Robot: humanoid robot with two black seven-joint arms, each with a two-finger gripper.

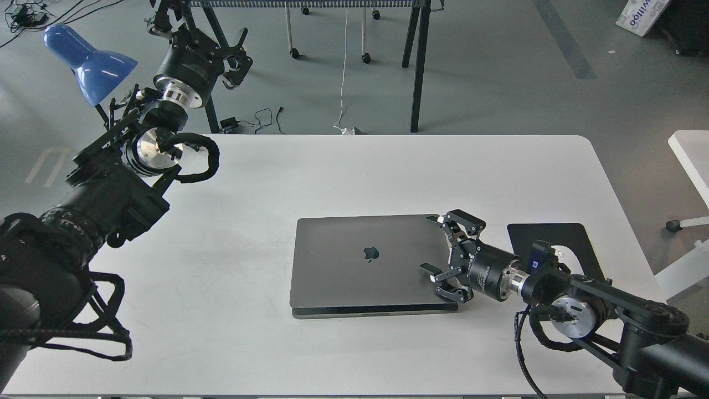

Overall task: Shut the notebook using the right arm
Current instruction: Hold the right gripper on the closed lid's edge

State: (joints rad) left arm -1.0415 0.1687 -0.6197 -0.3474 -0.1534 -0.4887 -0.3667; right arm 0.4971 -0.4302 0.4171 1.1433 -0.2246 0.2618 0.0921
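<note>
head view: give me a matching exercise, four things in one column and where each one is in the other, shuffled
Things:
1. laptop
2. mouse pad
3. lamp
4. right end effector

Places:
A. beyond the table's far left corner
B. over the laptop's right edge
C. flat on the table, right of the laptop
D. middle of the table, lid not quite down

Pairs: 1-D, 2-C, 3-A, 4-B
</note>
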